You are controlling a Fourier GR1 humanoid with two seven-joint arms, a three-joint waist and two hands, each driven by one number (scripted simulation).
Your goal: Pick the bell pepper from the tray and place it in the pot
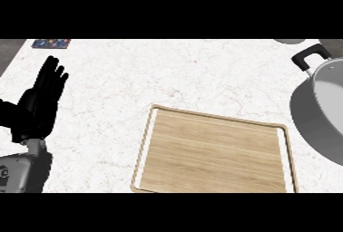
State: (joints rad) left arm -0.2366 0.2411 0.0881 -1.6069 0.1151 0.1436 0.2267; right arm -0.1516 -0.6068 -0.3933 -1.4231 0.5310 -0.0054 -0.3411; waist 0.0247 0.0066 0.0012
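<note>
A wooden tray [214, 154] lies on the counter in the lower middle of the head view, and its surface is bare. No bell pepper shows anywhere. A grey metal pot [325, 113] with a black handle [309, 58] sits at the right edge, partly cut off by the view. My left hand [40, 106] rests at the far left with fingers straight and pointing up, holding nothing. My right hand does not show.
The white marble counter [167, 77] spreads behind the tray. A small dark blue object [51, 43] lies at the back left corner. A pale round item [289, 41] peeks in at the back right.
</note>
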